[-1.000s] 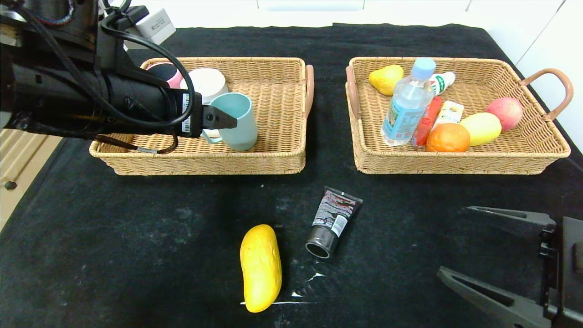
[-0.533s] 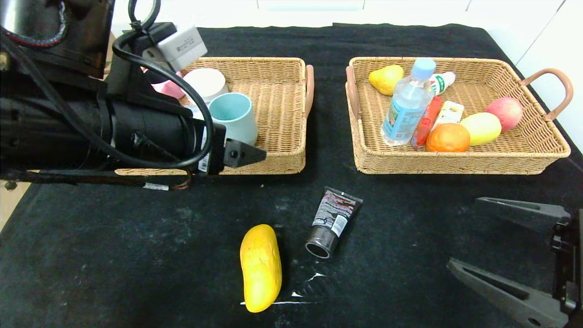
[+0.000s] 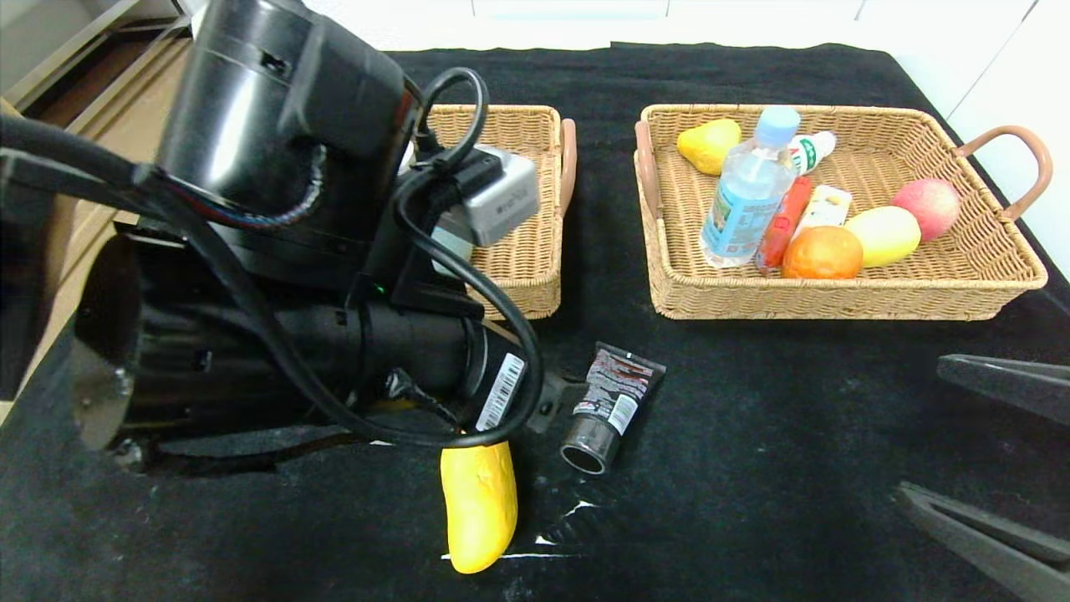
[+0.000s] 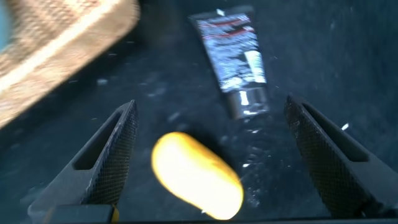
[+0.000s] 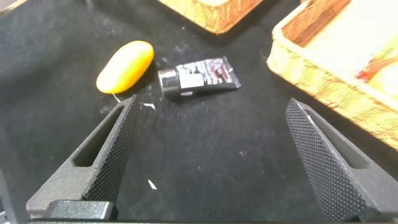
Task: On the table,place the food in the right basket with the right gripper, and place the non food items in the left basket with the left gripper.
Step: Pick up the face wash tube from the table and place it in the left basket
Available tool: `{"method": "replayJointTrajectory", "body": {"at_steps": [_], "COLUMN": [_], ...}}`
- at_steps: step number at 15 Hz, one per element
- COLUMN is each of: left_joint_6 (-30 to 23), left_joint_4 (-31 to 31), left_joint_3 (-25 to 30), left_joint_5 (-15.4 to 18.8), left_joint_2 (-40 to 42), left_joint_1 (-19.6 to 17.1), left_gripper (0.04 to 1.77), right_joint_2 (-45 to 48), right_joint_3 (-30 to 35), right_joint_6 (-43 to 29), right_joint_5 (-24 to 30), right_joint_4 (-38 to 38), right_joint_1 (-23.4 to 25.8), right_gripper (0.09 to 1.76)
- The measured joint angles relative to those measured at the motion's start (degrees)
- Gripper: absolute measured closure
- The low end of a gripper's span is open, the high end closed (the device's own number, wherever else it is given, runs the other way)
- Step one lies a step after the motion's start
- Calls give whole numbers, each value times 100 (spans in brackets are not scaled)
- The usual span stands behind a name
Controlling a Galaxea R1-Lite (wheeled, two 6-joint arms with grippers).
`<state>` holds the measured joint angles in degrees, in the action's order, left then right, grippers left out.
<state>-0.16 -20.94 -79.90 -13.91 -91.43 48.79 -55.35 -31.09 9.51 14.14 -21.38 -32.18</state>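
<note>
My left gripper (image 3: 550,403) hangs open low over the table (image 3: 752,435), with the black tube (image 3: 610,405) and the top end of the yellow mango (image 3: 478,510) just ahead of it. In the left wrist view the left gripper (image 4: 210,107) holds nothing, the mango (image 4: 196,174) lies between its spread fingers and the tube (image 4: 233,59) lies beyond. The left arm hides most of the left basket (image 3: 535,297) and the mug. The right basket (image 3: 836,301) holds the bottle (image 3: 748,192), sausage (image 3: 783,224) and carton (image 3: 823,207). My right gripper (image 3: 919,426) is open and empty at the front right.
Round fruits also lie in the right basket: a yellow pear (image 3: 709,144), an orange (image 3: 822,252), a lemon-yellow fruit (image 3: 882,236) and a red apple (image 3: 926,207). White walls border the table's far and right sides. From the right wrist, the mango (image 5: 124,65) and tube (image 5: 199,78) lie ahead.
My left gripper left the teal mug in the left basket, then swung forward and down to the mango and tube. The right gripper drew back a little toward the right edge.
</note>
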Motion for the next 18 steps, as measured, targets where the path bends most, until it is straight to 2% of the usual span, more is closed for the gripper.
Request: {"method": "replayJointTrajectory", "body": {"at_steps": [4, 8, 12, 18], "left_joint_6": [13, 176, 187, 32], "left_joint_4": [455, 549, 513, 522], "left_joint_3": [-50, -146, -389, -417], "left_joint_5": [-166, -417, -708, -935], "left_joint_2": [-507, -964, -1358, -1709], "left_joint_1": [302, 614, 694, 694], "left_gripper": [11, 11, 10, 10], "right_joint_2": [251, 397, 513, 518], "right_joint_3": [-149, -215, -204, -144], "right_joint_6": [-6, -4, 66, 178], "right_joint_5": [-1, 5, 10, 5], "right_joint_4": [112, 123, 177, 212], "right_joint_1": [29, 132, 99, 74], "right_gripper": [14, 14, 14, 14]}}
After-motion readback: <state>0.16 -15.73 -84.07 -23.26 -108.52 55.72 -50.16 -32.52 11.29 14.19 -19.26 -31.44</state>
